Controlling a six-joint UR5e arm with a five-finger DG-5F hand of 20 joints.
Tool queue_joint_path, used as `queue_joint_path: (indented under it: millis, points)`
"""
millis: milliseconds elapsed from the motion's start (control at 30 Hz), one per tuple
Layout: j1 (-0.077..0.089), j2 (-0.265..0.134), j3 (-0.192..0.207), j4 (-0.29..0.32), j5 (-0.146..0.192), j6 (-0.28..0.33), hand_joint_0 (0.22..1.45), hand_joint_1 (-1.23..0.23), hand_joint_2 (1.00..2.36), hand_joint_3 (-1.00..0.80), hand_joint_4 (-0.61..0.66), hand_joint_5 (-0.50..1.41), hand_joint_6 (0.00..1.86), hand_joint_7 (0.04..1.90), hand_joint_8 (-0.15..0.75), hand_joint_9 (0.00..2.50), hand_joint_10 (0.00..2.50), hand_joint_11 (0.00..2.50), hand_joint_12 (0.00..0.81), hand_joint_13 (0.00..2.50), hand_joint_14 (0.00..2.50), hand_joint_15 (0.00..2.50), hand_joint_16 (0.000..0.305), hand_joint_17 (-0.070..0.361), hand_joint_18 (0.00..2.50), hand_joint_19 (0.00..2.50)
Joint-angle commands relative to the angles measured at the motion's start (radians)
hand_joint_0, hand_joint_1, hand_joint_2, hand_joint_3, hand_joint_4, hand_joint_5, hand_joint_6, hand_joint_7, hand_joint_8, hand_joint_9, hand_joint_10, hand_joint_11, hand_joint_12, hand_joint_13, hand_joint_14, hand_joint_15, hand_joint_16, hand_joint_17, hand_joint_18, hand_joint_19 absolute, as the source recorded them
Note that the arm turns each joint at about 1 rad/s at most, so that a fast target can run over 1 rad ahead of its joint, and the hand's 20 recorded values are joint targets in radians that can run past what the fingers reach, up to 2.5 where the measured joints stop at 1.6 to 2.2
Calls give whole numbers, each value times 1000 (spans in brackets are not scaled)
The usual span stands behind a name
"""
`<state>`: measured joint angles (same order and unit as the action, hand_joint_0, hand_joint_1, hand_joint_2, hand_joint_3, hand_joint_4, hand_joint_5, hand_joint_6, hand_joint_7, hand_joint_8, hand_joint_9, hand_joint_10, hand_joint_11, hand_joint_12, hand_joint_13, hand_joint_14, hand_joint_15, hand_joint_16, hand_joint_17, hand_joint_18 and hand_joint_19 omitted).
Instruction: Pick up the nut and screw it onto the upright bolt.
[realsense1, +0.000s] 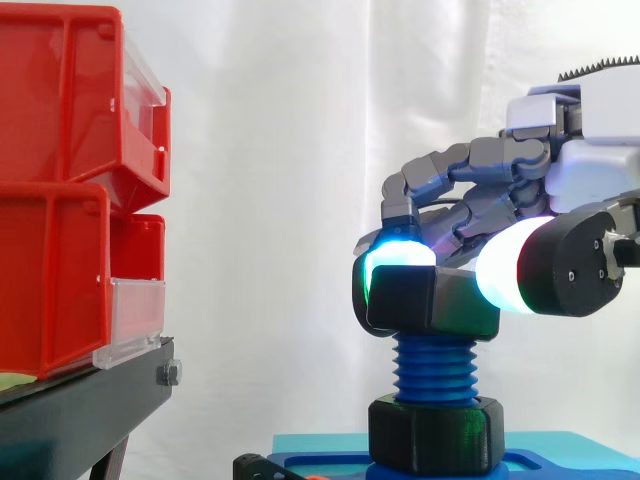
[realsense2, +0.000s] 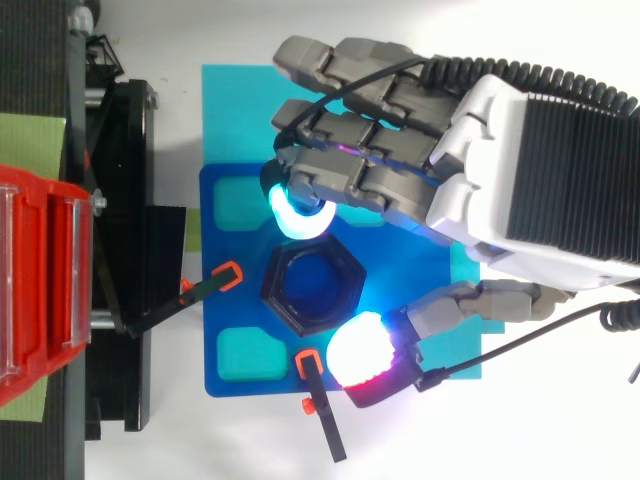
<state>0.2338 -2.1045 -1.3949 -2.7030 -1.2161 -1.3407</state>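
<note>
1. White curtain (realsense1: 300, 120) fills the background, and a white bench (realsense2: 520, 430) carries the work.
2. At the left, two red bins (realsense1: 60, 150) are stacked on a black stand (realsense1: 80, 410).
3. From the right, the hand (realsense2: 500, 150) reaches in above the work, fingers curled down and leftward.
4. A cyan sheet (realsense2: 230, 110) lies flat on the bench, and a darker blue plate (realsense2: 395, 275) sits on top of it.
5. A blue threaded bolt (realsense1: 434, 368) stands upright from the middle of the plate.
6. A black hexagonal collar (realsense1: 435, 432) sits around the foot of the bolt, on the plate.
7. The black nut (realsense1: 432, 303) sits level on the top of the bolt, with bare thread showing between it and the collar.
8. The hand is clamped on the nut: a cyan-glowing fingertip (realsense2: 295, 215) presses its far side, and the white-and-red thumb pad (realsense1: 505, 265) presses its near right corner.
9. Two small black-and-orange clamps hold the plate, one (realsense2: 215, 283) at its left edge, the other (realsense2: 318, 395) at its near edge.
</note>
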Motion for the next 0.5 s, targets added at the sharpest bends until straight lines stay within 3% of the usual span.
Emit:
queue_joint_path:
  millis: [0, 133, 467]
  points:
    - [2, 0, -59, 43, 1, 0, 501, -618, 1000, -500, 318, -150, 500, 1324, 321, 464, 0, 0, 364, 382, 0, 0, 49, 110, 342, 10]
    - [4, 0, -70, 117, 4, 0, 502, -617, 1000, -500, 315, -150, 500, 1329, 321, 467, 0, 0, 364, 381, 0, 0, 49, 110, 342, 10]
    - [4, 0, -70, 117, 0, -2, 501, -615, 1000, -500, 318, -150, 500, 1328, 323, 466, 0, 0, 361, 381, 0, 0, 49, 109, 345, 9]
